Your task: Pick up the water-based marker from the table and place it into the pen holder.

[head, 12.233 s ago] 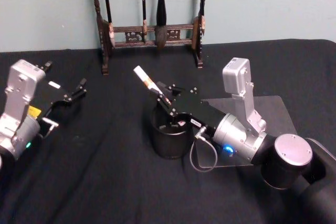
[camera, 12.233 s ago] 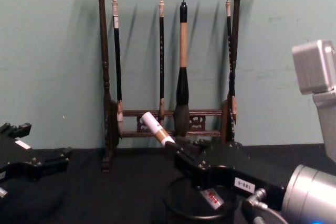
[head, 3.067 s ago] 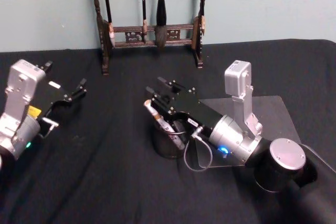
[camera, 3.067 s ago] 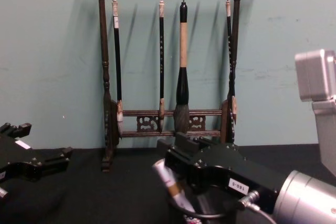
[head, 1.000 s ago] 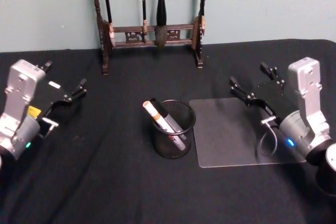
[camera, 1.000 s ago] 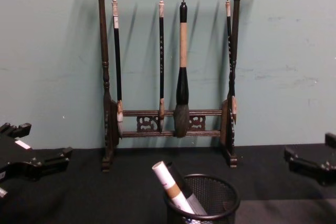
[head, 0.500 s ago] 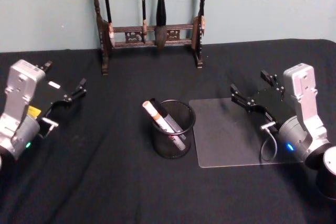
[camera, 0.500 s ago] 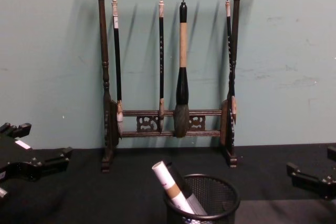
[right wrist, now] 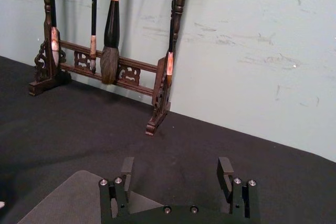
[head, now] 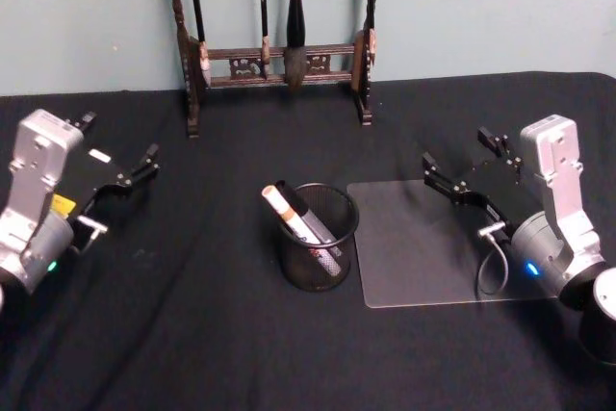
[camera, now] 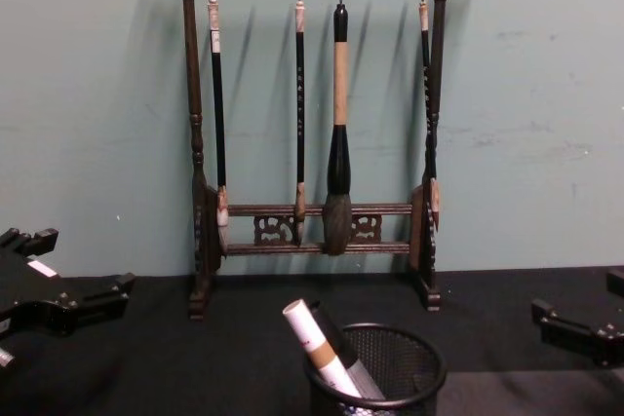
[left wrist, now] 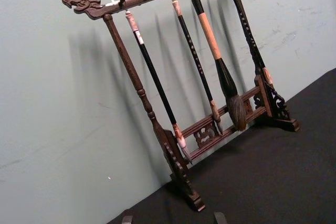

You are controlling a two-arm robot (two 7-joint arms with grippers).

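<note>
The water-based marker [head: 289,218], white with an orange band near its top, leans inside the pen holder [head: 332,259], its upper end sticking out over the left rim. A dark pen leans beside it. The chest view shows the marker [camera: 311,342] and the black mesh pen holder [camera: 405,365] low in the middle. My right gripper [head: 457,148] hovers open with nothing in it over the right side of the table, well clear of the holder; the right wrist view shows its fingers [right wrist: 127,167] spread wide. My left gripper [head: 120,139] is parked open at the far left.
A tall dark wooden brush rack [head: 279,53] with several hanging brushes stands at the back against the wall. A clear plastic sheet [head: 423,257] lies flat on the black cloth right of the holder, under my right gripper.
My right gripper held the marker above the holder, lowered it in, let go and pulled back to the right. Over the last second it has barely moved. The left arm stayed still.
</note>
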